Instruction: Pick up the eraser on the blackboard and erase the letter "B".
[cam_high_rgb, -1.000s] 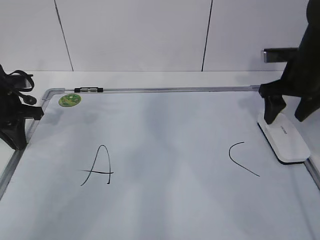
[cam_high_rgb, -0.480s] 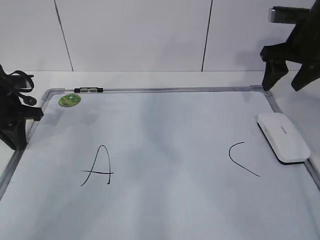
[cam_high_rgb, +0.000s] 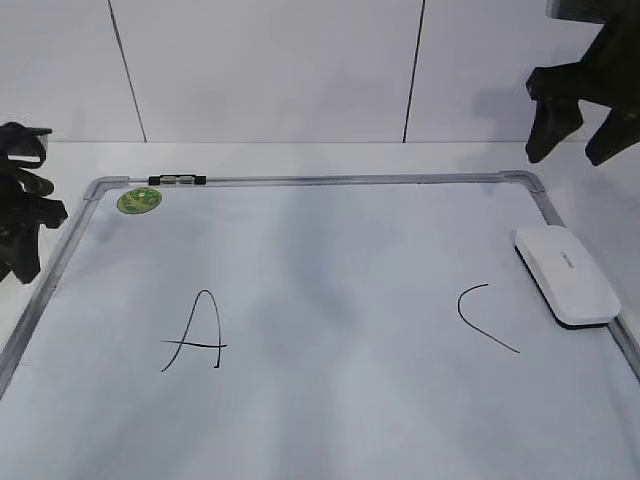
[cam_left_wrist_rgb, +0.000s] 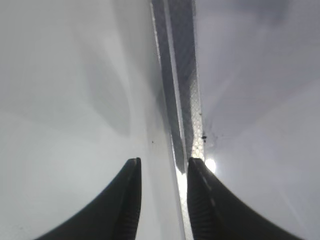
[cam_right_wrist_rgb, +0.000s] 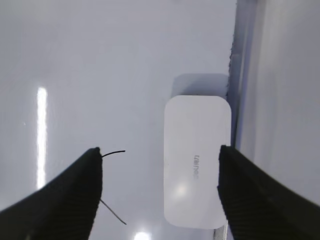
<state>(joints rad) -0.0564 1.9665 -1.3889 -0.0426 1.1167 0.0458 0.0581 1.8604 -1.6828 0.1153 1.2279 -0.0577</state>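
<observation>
The white eraser (cam_high_rgb: 566, 274) lies flat on the blackboard (cam_high_rgb: 330, 181) against its right frame. In the right wrist view the eraser (cam_right_wrist_rgb: 197, 170) sits below and between the jaws. My right gripper (cam_high_rgb: 572, 150) hangs open and empty above the board's far right corner, well clear of the eraser; its jaws (cam_right_wrist_rgb: 160, 150) are spread wide. My left gripper (cam_high_rgb: 20, 250) is at the board's left edge, jaws (cam_left_wrist_rgb: 164, 161) a little apart and empty over the metal frame (cam_left_wrist_rgb: 180, 100). No letter "B" shows; the board surface between "A" and "C" is blank.
A black "A" (cam_high_rgb: 197, 335) is on the left and a "C" (cam_high_rgb: 483, 315) on the right, next to the eraser. A green sticker (cam_high_rgb: 139, 200) and a small black-and-silver marker (cam_high_rgb: 177, 180) are at the far left corner. A white wall stands behind.
My right gripper lifted off the eraser and rose toward the top right, leaving the eraser on the board. My left arm shifted slightly left.
</observation>
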